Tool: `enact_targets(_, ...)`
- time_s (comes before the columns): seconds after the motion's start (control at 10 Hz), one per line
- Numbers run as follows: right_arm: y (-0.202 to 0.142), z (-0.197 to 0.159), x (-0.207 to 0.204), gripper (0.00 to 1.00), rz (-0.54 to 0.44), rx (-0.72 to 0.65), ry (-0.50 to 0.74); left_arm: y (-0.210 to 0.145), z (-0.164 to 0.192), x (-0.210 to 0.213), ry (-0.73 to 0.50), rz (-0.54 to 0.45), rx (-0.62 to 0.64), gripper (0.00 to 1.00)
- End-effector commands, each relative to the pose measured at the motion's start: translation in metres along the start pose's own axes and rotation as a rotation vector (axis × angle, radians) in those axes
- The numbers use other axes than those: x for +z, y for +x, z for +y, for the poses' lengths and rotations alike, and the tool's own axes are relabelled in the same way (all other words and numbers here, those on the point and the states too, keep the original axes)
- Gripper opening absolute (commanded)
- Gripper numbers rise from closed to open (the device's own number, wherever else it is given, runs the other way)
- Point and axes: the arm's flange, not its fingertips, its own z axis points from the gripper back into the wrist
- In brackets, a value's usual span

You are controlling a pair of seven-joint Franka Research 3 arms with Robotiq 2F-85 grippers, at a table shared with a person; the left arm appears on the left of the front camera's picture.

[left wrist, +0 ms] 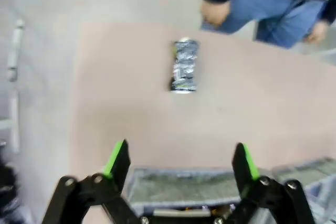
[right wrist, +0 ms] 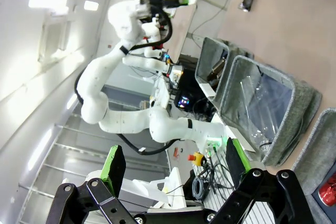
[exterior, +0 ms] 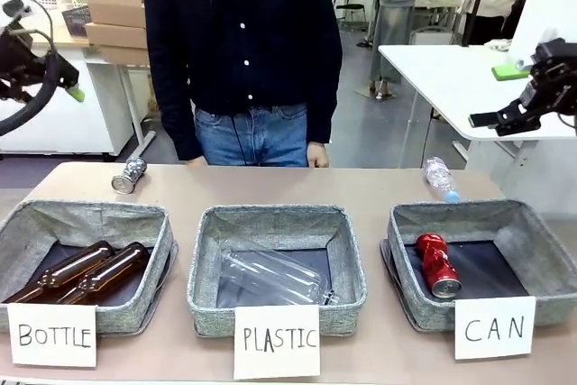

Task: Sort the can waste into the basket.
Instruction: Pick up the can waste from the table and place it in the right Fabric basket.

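Silvery can [left wrist: 184,66] on table, under raised, open left pincer [left wrist: 180,162].

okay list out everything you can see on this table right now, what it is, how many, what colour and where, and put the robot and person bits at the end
Baskets: three, grey woven fabric, in a row at the near edge, signed BOTTLE, PLASTIC and CAN.
Paper signs: three, white, handwritten, one on each basket's front.
Glass bottles: two, brown, lying in the BOTTLE basket.
Clear plastic bottle: one, lying in the PLASTIC basket.
Red can: one, dented, lying in the CAN basket.
Silvery can: one, on the table's far left.
Small plastic bottle: one, clear, far right of the table.
Left gripper: open, above the table.
Right gripper: open, raised.
Person: one, dark shirt, jeans, far side.
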Motion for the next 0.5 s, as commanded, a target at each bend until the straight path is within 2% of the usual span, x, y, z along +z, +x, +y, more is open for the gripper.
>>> enact_targets(0.0, 0.0, 0.001, 0.0, 1.0, -0.005, 0.01, -0.011, 0.001, -0.024, -0.031, -0.104, 0.249, -0.052, 1.0)
enact_targets(0.1, 0.0, 0.001, 0.0, 1.0, -0.005, 0.01, -0.011, 0.0, 0.0, 0.0, 0.0, 0.0, 0.0, 1.0)
enact_targets(0.3, 0.0, 0.001, 0.0, 1.0, -0.005, 0.01, -0.011, 0.0, 0.0, 0.0, 0.0, 0.0, 0.0, 1.0)
enact_targets(0.4, 0.0, 0.001, 0.0, 1.0, -0.005, 0.01, -0.011, 0.001, -0.009, -0.029, -0.006, 0.083, -0.016, 1.0)
